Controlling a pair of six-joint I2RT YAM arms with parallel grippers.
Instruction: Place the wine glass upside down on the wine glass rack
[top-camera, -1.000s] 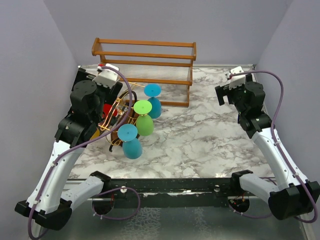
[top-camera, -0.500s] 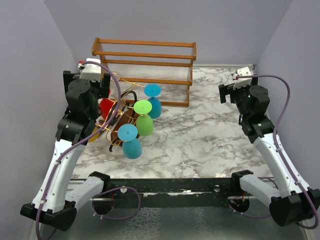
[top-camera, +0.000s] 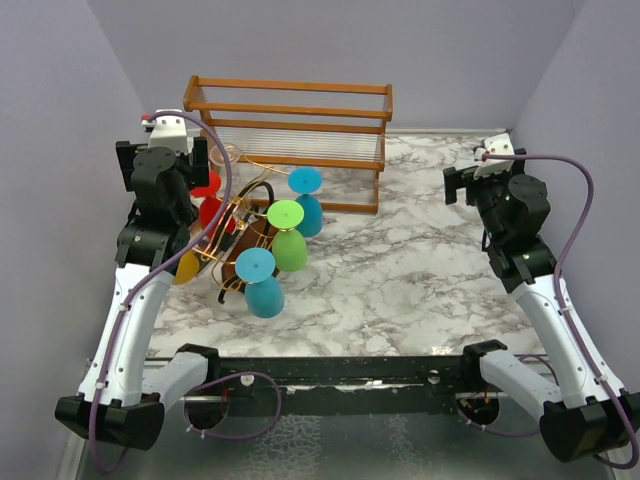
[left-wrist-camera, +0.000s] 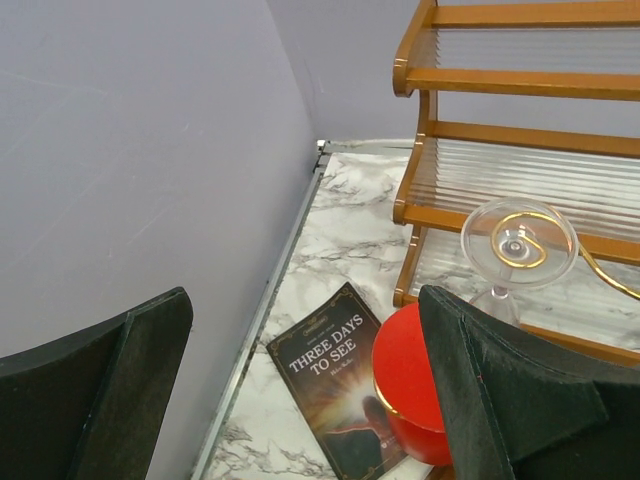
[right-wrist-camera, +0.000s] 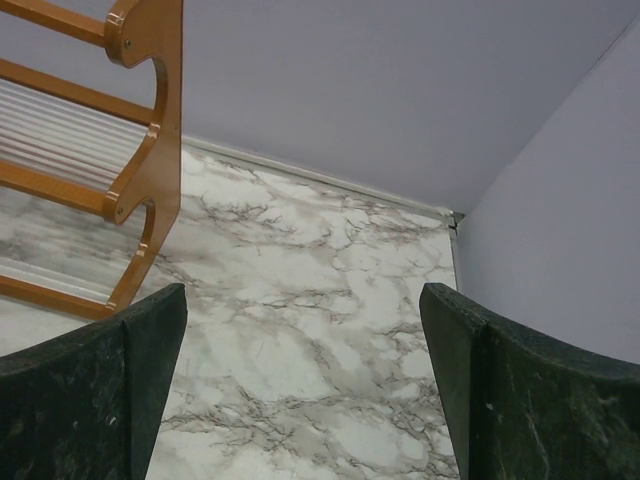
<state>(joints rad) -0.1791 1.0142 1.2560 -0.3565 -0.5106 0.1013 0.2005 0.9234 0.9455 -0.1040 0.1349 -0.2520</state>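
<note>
Though clear glass (left-wrist-camera: 518, 243) shows, rack (top-camera: 254, 237) partly hidden

Left fingers (left-wrist-camera: 100, 400), right fingers (right-wrist-camera: 100, 390) wide apart

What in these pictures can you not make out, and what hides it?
Top view: yellow thing, half behind the left arm; unidentifiable.
Top view: rack base, partly behind the glasses and their gold holder.
Left wrist view: red glass, partly behind the left tool.
Left wrist view: book small print, too small.
</note>
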